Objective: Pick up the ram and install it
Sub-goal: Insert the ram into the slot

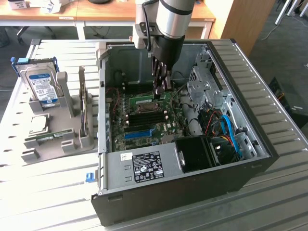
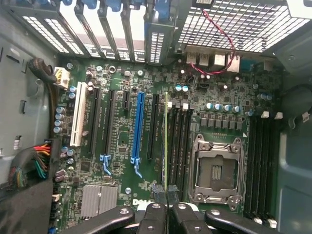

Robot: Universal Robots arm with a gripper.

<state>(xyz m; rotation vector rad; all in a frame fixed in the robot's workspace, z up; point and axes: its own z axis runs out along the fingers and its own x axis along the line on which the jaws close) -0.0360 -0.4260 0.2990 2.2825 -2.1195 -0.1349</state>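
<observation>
One arm hangs into an open computer case (image 1: pixel 192 202) that lies on its side on a slatted table (image 1: pixel 57 192).

Exterior view's left: a grey holder (image 1: pixel 65 144) carries a hard drive (image 1: pixel 41 85) stood on edge, a square processor chip (image 1: pixel 38 124), a second green stick (image 1: pixel 45 138) lying flat, and an upright card (image 1: pixel 85 113). All are well apart from the tool.

Centre: the gripper (image 1: pixel 161 88) is low over the motherboard (image 1: pixel 144 127), clenched on the ram (image 1: pixel 144 100). The ram is held on edge, its long side level with the board, at the memory slots. I cannot tell whether it is seated.

In the wrist view the ram (image 2: pixel 166 141) is a thin green line running out from between the fingers (image 2: pixel 155 217). Black memory slots (image 2: pixel 181 141) are just beside it on one side and a long black card slot (image 2: pixel 153 126) on the other. The processor socket (image 2: pixel 216 170) lies near, past the memory slots. A blue slot (image 2: pixel 139 126) and a white slot (image 2: pixel 77 121) lie off the other way.

Dark cables (image 1: pixel 179 91) pass close beside the gripper.

Exterior view's right: a metal drive cage (image 1: pixel 207 86), blue cables (image 1: pixel 232 132) and a black fan housing (image 1: pixel 195 154).

Writing: the hard drive has a blue-and-white label, too small to read. The black label (image 1: pixel 147 166) on the grey power supply (image 1: pixel 118 168) carries white print and marks, also unreadable. A white mark (image 2: pixel 130 202) on the board seems to read DELL.
</observation>
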